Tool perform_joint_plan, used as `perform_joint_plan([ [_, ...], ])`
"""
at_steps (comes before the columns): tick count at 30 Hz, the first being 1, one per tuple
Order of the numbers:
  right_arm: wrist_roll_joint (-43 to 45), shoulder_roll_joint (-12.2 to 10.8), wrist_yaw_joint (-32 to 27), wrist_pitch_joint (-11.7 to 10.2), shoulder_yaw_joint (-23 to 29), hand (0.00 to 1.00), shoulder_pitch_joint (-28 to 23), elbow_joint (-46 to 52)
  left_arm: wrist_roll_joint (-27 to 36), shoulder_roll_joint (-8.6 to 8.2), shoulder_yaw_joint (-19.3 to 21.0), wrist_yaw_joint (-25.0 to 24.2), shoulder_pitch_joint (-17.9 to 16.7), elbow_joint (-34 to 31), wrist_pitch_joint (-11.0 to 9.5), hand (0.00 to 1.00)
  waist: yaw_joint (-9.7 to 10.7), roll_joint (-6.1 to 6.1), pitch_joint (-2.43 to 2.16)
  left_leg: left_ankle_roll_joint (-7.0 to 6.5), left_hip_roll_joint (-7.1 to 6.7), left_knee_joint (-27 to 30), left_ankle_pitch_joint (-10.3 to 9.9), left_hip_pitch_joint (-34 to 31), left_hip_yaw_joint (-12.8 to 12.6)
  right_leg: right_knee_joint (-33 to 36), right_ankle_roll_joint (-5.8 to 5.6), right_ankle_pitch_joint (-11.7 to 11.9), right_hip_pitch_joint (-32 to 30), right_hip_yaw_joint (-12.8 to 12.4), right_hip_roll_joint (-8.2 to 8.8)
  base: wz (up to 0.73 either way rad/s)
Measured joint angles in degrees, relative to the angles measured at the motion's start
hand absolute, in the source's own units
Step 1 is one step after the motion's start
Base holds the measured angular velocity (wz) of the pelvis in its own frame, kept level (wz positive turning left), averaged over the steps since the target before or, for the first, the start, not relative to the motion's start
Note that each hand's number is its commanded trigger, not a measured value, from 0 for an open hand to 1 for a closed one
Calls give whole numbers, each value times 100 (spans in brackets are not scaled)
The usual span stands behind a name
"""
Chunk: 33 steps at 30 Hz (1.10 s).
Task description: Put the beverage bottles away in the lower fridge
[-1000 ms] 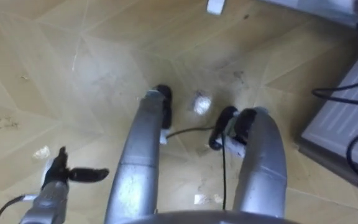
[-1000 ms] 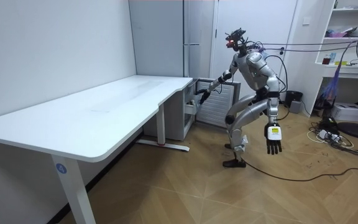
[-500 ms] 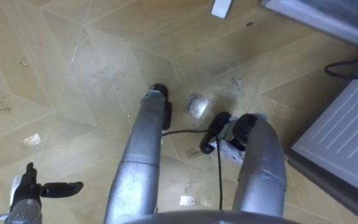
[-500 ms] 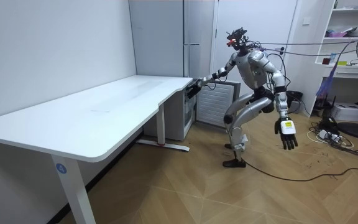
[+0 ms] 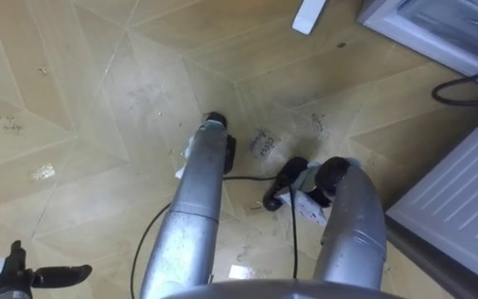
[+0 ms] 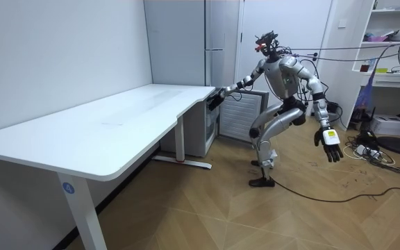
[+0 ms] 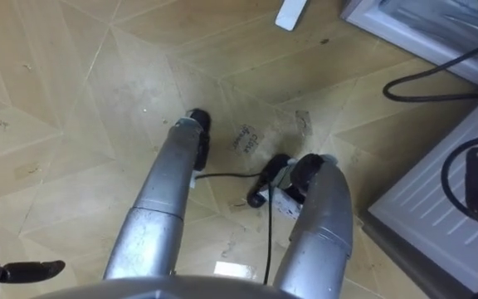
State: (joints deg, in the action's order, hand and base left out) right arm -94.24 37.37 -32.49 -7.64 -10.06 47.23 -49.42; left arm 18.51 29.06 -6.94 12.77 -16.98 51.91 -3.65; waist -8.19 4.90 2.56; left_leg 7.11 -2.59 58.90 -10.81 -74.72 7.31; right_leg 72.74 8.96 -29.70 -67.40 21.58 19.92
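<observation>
I stand w/ knees bent just beside the fridge [image 6: 217, 42], close to the end of the white desk [image 6: 117, 118]. My upper body leans fwd and my head looks down at the wood floor [image 5: 98, 100] around my legs.

Left hand [image 5: 13, 274]: in the eye views it is at the lower left corner, over the floor. The thumb sticks out sideways and the fingers are straight, i.e. the hand is wide and holds nothing. In the room view this hand hangs at the room view's right side. The arm is stretched away from my body, the fingers point down, and the hand is well apart from fridge and desk.

Right hand [image 6: 215, 100]: the arm is reached out to the room view's left. The hand is at the desk corner, just beside the lower part of the fridge. It looks small and dark there; the fingers are wide, but I cannot tell if it touches sth.

Lower door [image 5: 471, 191]: a white ribbed panel, standing open at my right side, near my right leg. In the room view it is below my reaching arm.

The drinks: I cannot tell where they are.
</observation>
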Motion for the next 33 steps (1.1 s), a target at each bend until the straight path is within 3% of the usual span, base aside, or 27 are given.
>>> perform_joint_plan([
  [5, 0, 0, 0, -5, -11, 0, -10, -17, 2, 3, -10, 70, -3, -18, -49, 0, 1, -34, 22, 9, -2, -1, -7, 32, 43, -33, -5, -7, 78, 49, -17, 0],
  [8, 23, -1, 139, -3, -26, 0, -152, -46, 0, 3, -20, 54, -3, -17, -35, 0, -50, -56, 32, 20, 26, -63, -19, 156, 88, -154, -40, 3, 218, 59, -112, -1],
  [14, 257, 1, 1268, 78, -213, 0, -859, -697, -1, 95, -129, -197, -107, -16, 11, 0, -271, -62, 41, -43, 95, -221, -204, 782, 142, -532, -95, -6, 968, 199, -218, -3],
  [19, 1542, 133, 2658, 225, -681, 0, -1735, -1271, -12, 141, -141, -370, -98, -10, 71, 0, -356, -31, 59, -130, 189, -600, -265, 1452, 156, -1210, -321, 130, 1736, 267, -459, -5],
  [24, 2425, 132, 3446, 353, -663, 0, -2755, -1407, -72, 126, -236, -589, -138, -21, 57, 0, -374, -41, 48, -237, 227, -864, -421, 2037, 61, -1728, -525, 239, 2343, 215, -614, -10],
  [26, 2900, 93, 3666, 419, -668, 0, -3165, -1370, -69, 109, -234, -624, -143, -23, 55, 0, -355, -64, 36, -284, 236, -984, -469, 2306, 20, -1944, -606, 283, 2627, 204, -652, -11],
  [29, 3658, -79, 3938, 454, -646, 0, -3651, -1344, -74, -49, -221, -633, -136, 8, 43, 0, -287, -115, 4, -375, 311, -1241, -520, 2836, -173, -2337, -735, 378, 3146, 151, -722, -14],
  [30, 3981, -214, 3998, 444, -577, 0, -3846, -1340, -78, -154, -219, -670, -103, 56, 39, 0, -222, -183, -74, -403, 338, -1374, -532, 3044, -226, -2542, -810, 419, 3390, 168, -767, 0],
  [32, 4225, -541, 4090, 448, -477, 0, -4119, -1365, -88, -329, -220, -697, -64, 137, 28, 0, -165, -212, -98, -427, 370, -1623, -533, 3453, -313, -2860, -876, 514, 3771, 117, -838, -12],
  [33, 4332, -724, 4179, 453, -435, 0, -4328, -1285, -121, -436, -224, -728, -63, 211, -22, 0, -138, -234, -138, -448, 375, -1813, -521, 3708, -358, -3082, -912, 573, 4005, 105, -865, -15],
])
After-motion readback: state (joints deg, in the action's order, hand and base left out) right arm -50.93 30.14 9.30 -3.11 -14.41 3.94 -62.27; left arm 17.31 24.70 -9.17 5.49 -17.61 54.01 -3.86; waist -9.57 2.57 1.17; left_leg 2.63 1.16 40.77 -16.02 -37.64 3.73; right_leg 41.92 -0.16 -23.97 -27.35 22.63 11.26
